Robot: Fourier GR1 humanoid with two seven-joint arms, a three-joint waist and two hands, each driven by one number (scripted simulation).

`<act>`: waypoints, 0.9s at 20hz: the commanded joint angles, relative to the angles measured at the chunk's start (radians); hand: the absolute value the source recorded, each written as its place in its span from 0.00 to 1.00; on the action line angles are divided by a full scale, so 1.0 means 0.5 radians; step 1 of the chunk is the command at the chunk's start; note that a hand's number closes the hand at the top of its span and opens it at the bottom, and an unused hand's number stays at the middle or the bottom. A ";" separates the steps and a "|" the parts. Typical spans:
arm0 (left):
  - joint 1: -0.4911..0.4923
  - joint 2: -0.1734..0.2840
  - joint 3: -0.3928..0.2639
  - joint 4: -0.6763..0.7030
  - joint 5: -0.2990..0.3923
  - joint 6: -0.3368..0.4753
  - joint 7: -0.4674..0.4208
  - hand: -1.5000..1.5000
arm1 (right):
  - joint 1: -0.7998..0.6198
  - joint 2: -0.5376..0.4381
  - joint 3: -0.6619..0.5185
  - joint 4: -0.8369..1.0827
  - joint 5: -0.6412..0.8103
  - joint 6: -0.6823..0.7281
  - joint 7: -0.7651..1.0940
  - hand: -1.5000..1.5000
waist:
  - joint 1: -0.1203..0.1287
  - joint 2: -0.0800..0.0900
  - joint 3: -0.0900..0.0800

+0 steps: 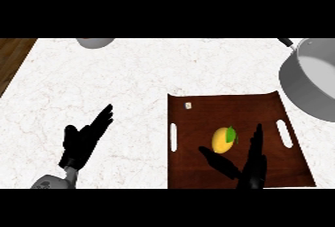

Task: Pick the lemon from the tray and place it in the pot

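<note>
Lemon (223,139) is sitting roughly mid-tray, on the dark brown tray (196,173), green leaf on the side toward the pot. Right robot hand (245,166) is spread wide open just below it, thumb off to one side and fingers running up the other side of the lemon, nothing held yet. Left robot hand (83,137) is open too, held above the white tabletop (98,80) well away from the tray, holding nothing.

Honestly the sketchy part is the shape: the lemon is rounded and lying loose, so if the fingers close off-centre it'll probably squirt or roll away across the tray instead of getting pinched. Fingers bumping it first could nudge it too. Then the pot (311,84) is beyond the tray's far corner, half out of view, so clipping the rim on the carry looks possible.
</note>
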 commanded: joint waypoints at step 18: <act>-0.100 -0.049 0.209 0.020 -0.061 -0.175 0.119 0.50 | -0.201 0.010 -0.079 0.884 -1.275 0.134 -1.601 1.00 | 0.010 0.003 0.003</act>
